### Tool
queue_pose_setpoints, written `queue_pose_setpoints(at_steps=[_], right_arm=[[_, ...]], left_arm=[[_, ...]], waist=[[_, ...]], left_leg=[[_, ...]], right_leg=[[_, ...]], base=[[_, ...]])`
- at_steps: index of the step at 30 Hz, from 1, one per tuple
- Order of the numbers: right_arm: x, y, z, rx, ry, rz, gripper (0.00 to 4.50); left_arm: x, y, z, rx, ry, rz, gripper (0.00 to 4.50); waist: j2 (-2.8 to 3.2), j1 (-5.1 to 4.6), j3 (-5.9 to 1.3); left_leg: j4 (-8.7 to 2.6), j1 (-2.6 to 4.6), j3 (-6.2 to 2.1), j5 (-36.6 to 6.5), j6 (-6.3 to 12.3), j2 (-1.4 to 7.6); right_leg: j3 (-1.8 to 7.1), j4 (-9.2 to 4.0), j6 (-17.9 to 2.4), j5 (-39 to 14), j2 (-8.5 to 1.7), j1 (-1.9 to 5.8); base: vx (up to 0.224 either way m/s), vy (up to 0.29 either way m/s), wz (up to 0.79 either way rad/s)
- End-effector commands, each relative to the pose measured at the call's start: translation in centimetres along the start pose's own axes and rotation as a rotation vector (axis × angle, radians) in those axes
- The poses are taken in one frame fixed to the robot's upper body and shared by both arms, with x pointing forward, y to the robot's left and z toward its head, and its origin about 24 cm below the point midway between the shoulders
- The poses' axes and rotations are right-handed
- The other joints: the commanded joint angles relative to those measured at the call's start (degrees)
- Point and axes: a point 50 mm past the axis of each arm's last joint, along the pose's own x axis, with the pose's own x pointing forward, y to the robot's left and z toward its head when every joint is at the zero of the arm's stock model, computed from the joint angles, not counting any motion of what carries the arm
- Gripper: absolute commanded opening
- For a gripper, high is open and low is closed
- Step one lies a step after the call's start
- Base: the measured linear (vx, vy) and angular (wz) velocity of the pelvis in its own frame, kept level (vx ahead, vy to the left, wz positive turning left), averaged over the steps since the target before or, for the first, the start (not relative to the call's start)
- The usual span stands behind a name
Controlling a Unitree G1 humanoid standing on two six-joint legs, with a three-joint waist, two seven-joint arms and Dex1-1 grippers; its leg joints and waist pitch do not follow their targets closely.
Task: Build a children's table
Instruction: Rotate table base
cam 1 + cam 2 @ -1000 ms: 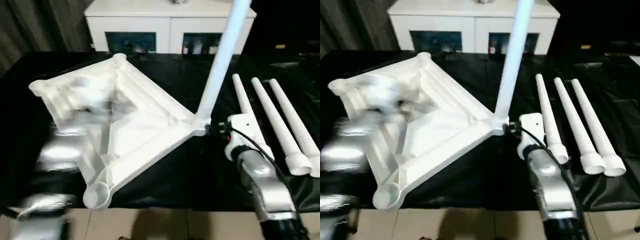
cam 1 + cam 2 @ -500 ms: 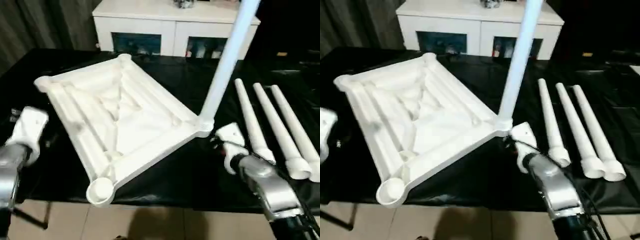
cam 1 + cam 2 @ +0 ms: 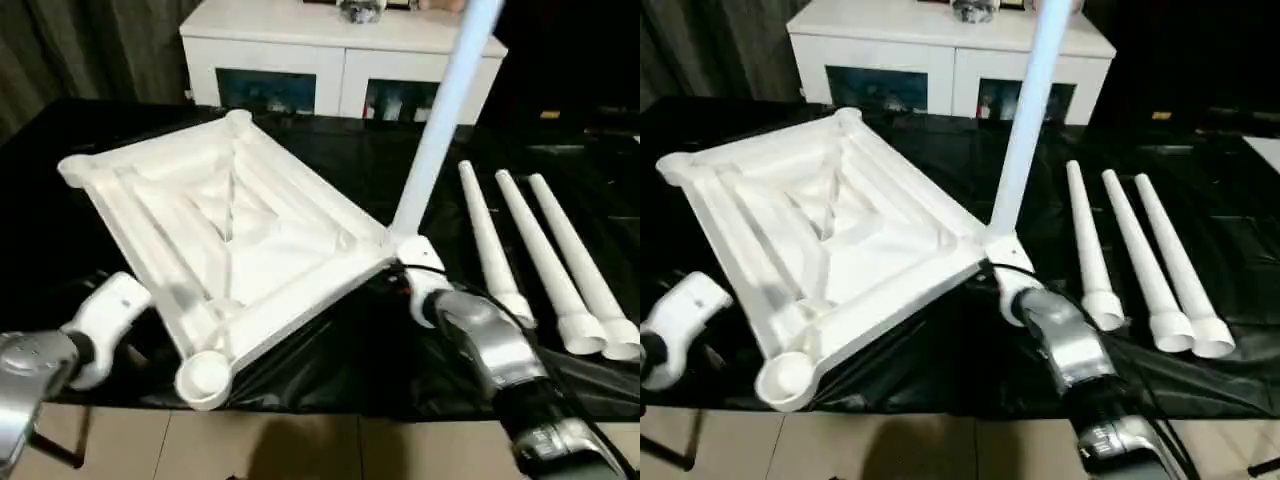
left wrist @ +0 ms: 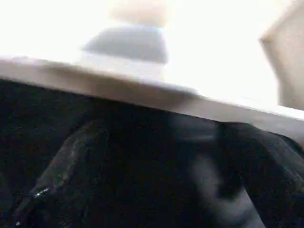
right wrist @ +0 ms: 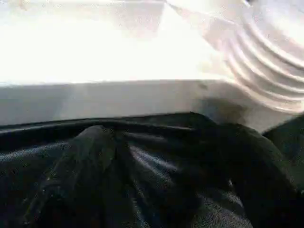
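Tabletop (image 3: 250, 240): upside down, centre-left of my frame, on black cover (image 3: 350, 345); one leg (image 3: 440, 110) upright at its right corner. Three spare legs (image 3: 545, 265) lie right. Left gripper (image 4: 156, 190) and right gripper (image 5: 161, 180) both spread wide, empty, facing tabletop's edge.

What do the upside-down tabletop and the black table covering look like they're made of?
Tabletop: likely moulded white plastic, semi-matte, judging by its ribbed underside and rounded corner sockets. Covering: seems a thin black plastic sheet or coated fabric, since it wrinkles and catches glossy highlights.

Top (image 3: 230, 240) left; three loose legs (image 3: 545, 265) right; cabinet (image 3: 340, 55) behind.
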Motion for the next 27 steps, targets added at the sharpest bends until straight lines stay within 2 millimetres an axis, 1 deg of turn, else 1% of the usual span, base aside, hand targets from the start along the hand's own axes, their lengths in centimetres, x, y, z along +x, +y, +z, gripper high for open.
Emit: queue_pose_setpoints(at_steps=[1, 2, 4, 5, 7, 8, 9, 10, 11, 12, 13, 14, 15, 16, 17, 18, 19, 20, 21, 22, 23, 24, 25, 26, 27], right_arm=[[0.8, 0.9, 0.0, -0.027, 0.015, 0.036, 3.85], [0.9, 1.0, 0.2, -0.031, 0.011, 0.043, 3.85], [1.1, 1.2, 0.6, -0.037, -0.004, 0.058, 3.85], [1.3, 1.3, 0.9, -0.040, -0.015, 0.070, 3.85], [1.5, 1.3, 1.1, -0.043, -0.026, 0.076, 3.85], [1.5, 1.3, 1.1, -0.043, -0.026, 0.076, 3.85], [1.6, 1.3, 1.2, -0.044, -0.033, 0.078, 3.85], [1.4, 0.9, 1.2, -0.052, -0.041, 0.071, 3.85], [1.2, 0.7, 1.1, -0.059, -0.044, 0.067, 3.85], [1.2, 0.7, 1.1, -0.059, -0.044, 0.067, 3.85], [0.9, 0.4, 1.1, -0.058, -0.049, 0.056, 3.85], [0.2, -0.4, 1.2, -0.039, -0.061, 0.028, 3.85], [-0.2, -0.9, 1.3, -0.031, -0.067, 0.007, 3.85], [-0.6, -1.5, 1.4, -0.025, -0.074, -0.020, 3.85], [-0.9, -1.9, 1.5, -0.020, -0.080, -0.041, 3.85], [-1.3, -2.4, 1.6, -0.013, -0.088, -0.065, 3.85], [-1.5, -2.7, 1.7, -0.009, -0.092, -0.079, 3.85], [-2.0, -3.2, 2.0, -0.008, -0.101, -0.111, 3.85], [-2.4, -3.7, 2.2, -0.007, -0.107, -0.138, 3.85], [-2.8, -4.2, 2.4, -0.008, -0.112, -0.161, 3.85], [-3.2, -4.6, 2.7, -0.012, -0.117, -0.180, 3.85], [-3.4, -4.7, 2.8, -0.014, -0.118, -0.189, 3.85], [-3.8, -5.2, 3.0, -0.013, -0.118, -0.215, 3.85], [-3.9, -5.4, 3.1, -0.012, -0.118, -0.221, 3.85], [-4.2, -5.6, 3.2, -0.011, -0.117, -0.233, 3.85]], left_arm=[[0.9, -2.2, 0.3, 0.013, -0.012, -0.140, 4.45], [1.1, -2.5, 0.4, 0.008, -0.018, -0.157, 4.45], [1.6, -3.2, 0.9, 0.017, -0.037, -0.186, 4.45], [1.9, -3.8, 1.2, 0.030, -0.050, -0.204, 4.45], [2.7, -4.5, 2.1, 0.054, -0.092, -0.220, 4.45], [2.7, -4.5, 2.1, 0.054, -0.092, -0.220, 4.45], [3.1, -4.8, 2.5, 0.058, -0.114, -0.228, 4.45], [3.6, -5.4, 3.2, 0.073, -0.145, -0.245, 4.45], [3.9, -5.7, 3.6, 0.083, -0.156, -0.254, 4.45], [3.9, -5.7, 3.6, 0.083, -0.156, -0.254, 4.45], [4.2, -6.0, 4.0, 0.096, -0.170, -0.265, 4.45], [4.9, -6.4, 4.9, 0.113, -0.200, -0.270, 4.45], [5.3, -6.5, 5.4, 0.120, -0.214, -0.267, 4.45], [5.7, -6.6, 5.9, 0.138, -0.230, -0.252, 4.45], [6.1, -6.6, 6.3, 0.150, -0.241, -0.239, 4.45], [6.6, -6.7, 6.7, 0.158, -0.255, -0.228, 4.45], [6.9, -6.8, 6.9, 0.162, -0.263, -0.222, 4.45], [7.5, -6.9, 7.4, 0.176, -0.277, -0.207, 4.45], [7.9, -7.1, 7.9, 0.192, -0.289, -0.198, 4.45], [8.3, -7.3, 8.3, 0.210, -0.303, -0.191, 4.45], [8.6, -7.4, 8.7, 0.221, -0.317, -0.187, 4.45], [8.7, -7.5, 9.0, 0.226, -0.326, -0.186, 4.45], [8.9, -7.7, 9.5, 0.236, -0.349, -0.179, 4.45], [9.0, -7.7, 9.7, 0.238, -0.354, -0.177, 4.45], [9.2, -7.8, 9.9, 0.243, -0.365, -0.173, 4.45]], waist=[[1.12, 0.00, -2.46], [1.07, -0.10, -2.36], [1.11, -0.23, -2.33], [0.99, -0.41, -2.40], [0.99, -0.54, -2.40], [0.87, -0.69, -2.42], [0.81, -0.61, -2.50], [0.89, -0.68, -2.48], [0.97, -0.65, -2.48], [0.89, -0.64, -2.52], [1.00, -0.61, -2.54], [1.18, -0.62, -2.52], [1.42, -0.59, -2.68], [1.42, -0.41, -2.86], [1.36, -0.33, -2.86], [1.78, -0.23, -2.90], [1.36, -0.20, -3.00], [2.21, 0.02, -2.97], [2.45, -0.10, -3.01], [2.36, -0.09, -3.10], [2.34, 0.00, -3.23], [2.10, -0.09, -3.22], [2.70, 0.04, -3.33], [2.40, -0.08, -3.40], [3.19, 0.01, -3.46]], left_leg=[[-5.25, 1.61, -1.84, -25.95, -4.15, 2.56], [-5.27, 1.83, -1.95, -27.85, -4.46, 2.54], [-5.26, 1.85, -2.06, -28.52, -4.70, 2.52], [-5.25, 1.79, -2.08, -28.76, -4.70, 2.54], [-5.17, 1.81, -2.11, -28.91, -4.68, 2.46], [-5.14, 1.68, -2.12, -28.74, -4.52, 2.47], [-5.09, 1.69, -2.11, -28.50, -4.38, 2.45], [-5.05, 1.75, -2.08, -28.53, -4.30, 2.45], [-5.02, 1.81, -2.05, -28.56, -4.26, 2.43], [-5.02, 1.76, -2.06, -28.41, -4.23, 2.44], [-5.02, 1.59, -2.10, -28.08, -4.17, 2.42], [-5.05, 1.65, -2.00, -27.79, -4.12, 2.34], [-4.96, 1.77, -2.03, -27.56, -4.24, 2.39], [-4.81, 1.89, -1.87, -26.60, -4.08, 2.33], [-4.80, 1.69, -1.80, -25.38, -3.67, 2.31], [-4.82, 1.64, -1.83, -24.91, -3.69, 2.27], [-4.73, 1.42, -1.75, -23.75, -3.52, 2.29], [-4.80, 1.36, -1.81, -22.61, -3.47, 2.24], [-4.71, 1.53, -1.72, -22.71, -3.65, 2.24], [-4.60, 1.46, -1.69, -22.12, -3.44, 2.11], [-4.44, 1.28, -1.63, -20.48, -3.05, 2.13], [-4.43, 1.02, -1.57, -19.56, -2.70, 2.09], [-4.26, 1.17, -1.52, -18.43, -2.39, 2.08], [-4.11, 0.98, -1.47, -17.23, -1.95, 2.08], [-4.08, 1.04, -1.49, -16.73, -1.92, 2.10]], right_leg=[[1.79, -3.86, -9.26, -20.89, -2.27, 0.94], [1.82, -4.12, -8.62, -23.57, -2.30, 0.83], [1.81, -4.25, -8.10, -24.43, -2.26, 0.85], [1.81, -4.25, -7.89, -24.80, -2.28, 0.89], [1.80, -4.37, -7.63, -25.28, -2.27, 0.88], [1.80, -4.38, -7.55, -25.47, -2.28, 0.95], [1.79, -4.42, -7.51, -25.56, -2.34, 0.97], [1.80, -4.42, -7.59, -25.73, -2.27, 0.86], [1.78, -4.50, -7.44, -25.90, -2.18, 0.83], [1.76, -4.50, -7.36, -25.82, -2.18, 0.92], [1.78, -4.45, -7.33, -25.70, -2.27, 1.05], [1.78, -4.63, -6.83, -25.23, -1.96, 1.03], [1.80, -4.39, -7.01, -24.35, -2.00, 1.01], [1.85, -4.32, -7.30, -22.54, -1.89, 1.02], [1.90, -4.21, -7.63, -21.05, -1.86, 1.21], [1.90, -4.13, -7.85, -20.38, -1.87, 1.31], [1.85, -4.00, -8.09, -19.05, -1.89, 1.57], [1.88, -3.86, -8.32, -17.91, -1.87, 1.65], [1.84, -3.88, -8.53, -17.29, -1.79, 1.53], [1.78, -3.85, -8.69, -16.11, -1.68, 1.85], [1.86, -3.58, -9.36, -13.98, -1.85, 2.10], [1.82, -3.57, -9.62, -13.30, -1.88, 2.28], [1.79, -3.42, -10.17, -12.24, -1.88, 2.26], [1.76, -3.32, -10.77, -10.97, -1.92, 2.51], [1.77, -3.21, -11.16, -10.19, -1.96, 2.54]], base=[[0.000, 0.000, 0.00], [0.000, 0.000, 0.00], [0.000, 0.000, 0.00], [0.000, 0.000, 0.00], [0.000, 0.000, 0.00], [0.000, 0.000, 0.00], [0.000, 0.000, 0.00], [0.000, 0.000, 0.00], [0.000, 0.000, 0.00], [0.000, 0.000, 0.00], [0.000, 0.000, 0.00], [0.000, 0.000, 0.00], [0.000, 0.000, 0.00], [0.000, 0.000, 0.00], [0.000, 0.000, 0.00], [0.000, 0.000, 0.00], [0.000, 0.000, 0.00], [0.000, 0.000, 0.00], [0.000, 0.000, 0.00], [0.000, 0.000, 0.00], [0.000, 0.000, 0.00], [0.000, 0.000, 0.00], [0.000, 0.000, 0.00], [0.000, 0.000, 0.00], [0.000, 0.000, 0.00]])
